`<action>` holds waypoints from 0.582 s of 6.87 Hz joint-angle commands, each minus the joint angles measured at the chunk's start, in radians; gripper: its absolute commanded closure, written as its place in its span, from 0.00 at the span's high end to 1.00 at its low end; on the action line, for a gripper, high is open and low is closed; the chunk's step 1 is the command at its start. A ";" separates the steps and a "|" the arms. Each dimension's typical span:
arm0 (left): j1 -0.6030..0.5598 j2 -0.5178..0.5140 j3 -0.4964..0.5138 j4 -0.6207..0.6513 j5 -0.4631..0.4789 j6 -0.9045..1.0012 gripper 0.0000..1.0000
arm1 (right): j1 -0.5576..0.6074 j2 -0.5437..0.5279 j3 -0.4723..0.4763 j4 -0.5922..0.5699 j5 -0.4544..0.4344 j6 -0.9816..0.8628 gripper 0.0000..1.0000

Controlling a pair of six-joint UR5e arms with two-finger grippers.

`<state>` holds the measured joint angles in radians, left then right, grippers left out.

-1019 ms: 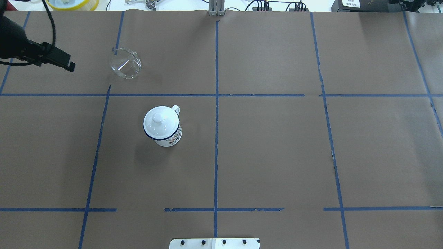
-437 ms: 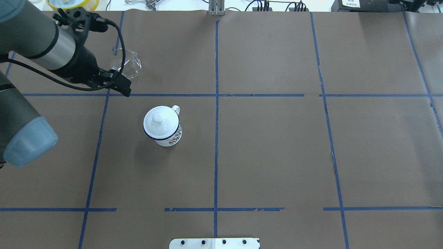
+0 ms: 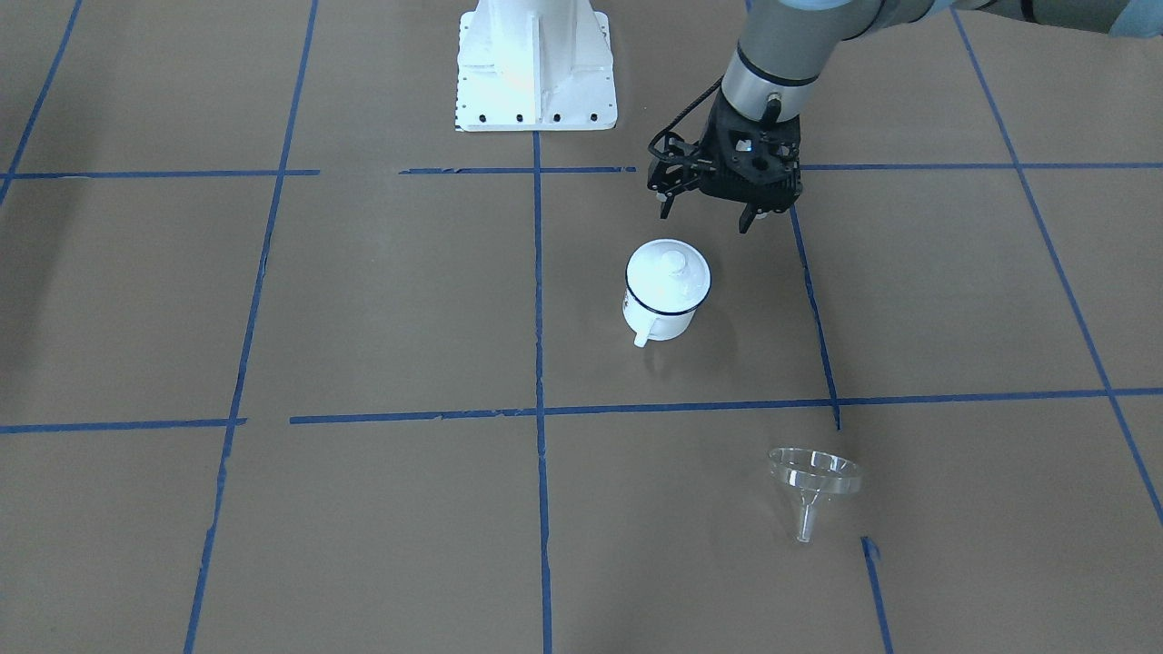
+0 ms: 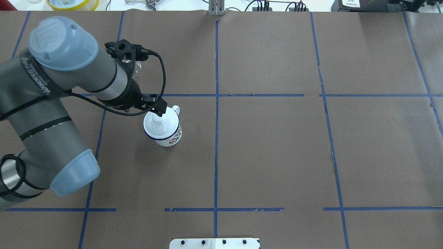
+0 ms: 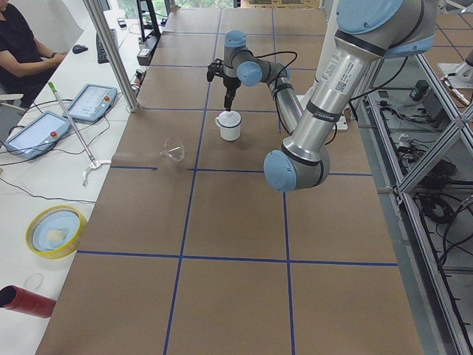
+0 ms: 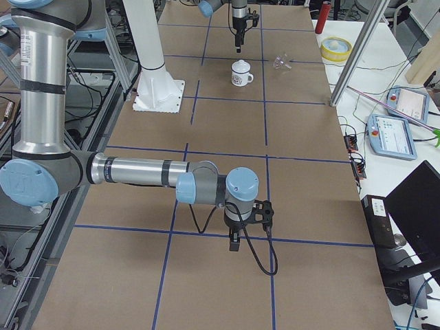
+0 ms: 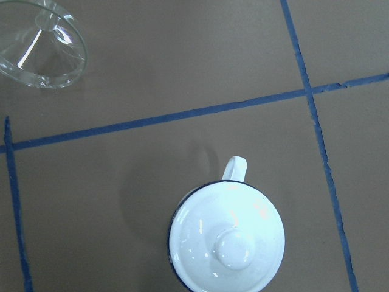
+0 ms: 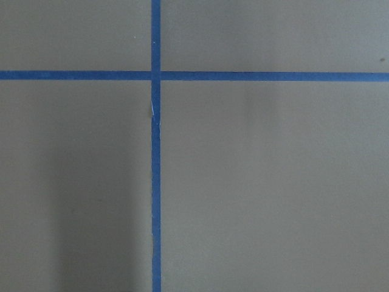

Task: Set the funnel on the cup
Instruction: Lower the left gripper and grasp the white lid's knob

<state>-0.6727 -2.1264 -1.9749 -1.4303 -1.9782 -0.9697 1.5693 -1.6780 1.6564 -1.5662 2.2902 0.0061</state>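
Hovering over the cup (image 3: 656, 318), left hand (image 3: 707, 218) spread wide, empty; lid (image 3: 669, 271) beneath it covers the mouth, not yet removed; funnel (image 3: 813, 474) lies well beyond.

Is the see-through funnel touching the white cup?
Apart. The front-facing view shows a wide gap and a blue tape line between the funnel and the cup.

One funnel (image 3: 813, 472), one cup (image 3: 660, 313) and one lid (image 3: 668, 271). Two robot arms: one left arm (image 4: 69, 74), one right arm (image 6: 134, 172). Beyond the table (image 3: 363, 300) edge opposite the robot: two pendants (image 5: 90, 102), one yellow dish (image 5: 55, 231), one red tube (image 5: 26, 302), one person (image 5: 18, 44).
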 commanded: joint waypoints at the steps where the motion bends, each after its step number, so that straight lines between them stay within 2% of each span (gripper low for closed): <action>1: 0.045 -0.029 0.057 0.001 0.044 -0.047 1.00 | 0.000 0.001 -0.001 0.000 0.000 0.000 1.00; 3: 0.050 -0.040 0.102 -0.002 0.102 -0.047 0.89 | 0.000 0.001 0.000 0.000 0.000 0.000 1.00; 4: 0.051 -0.041 0.119 -0.004 0.102 -0.046 0.83 | 0.000 0.001 0.000 0.000 0.000 0.000 1.00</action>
<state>-0.6244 -2.1638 -1.8796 -1.4324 -1.8916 -1.0160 1.5693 -1.6771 1.6560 -1.5662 2.2902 0.0061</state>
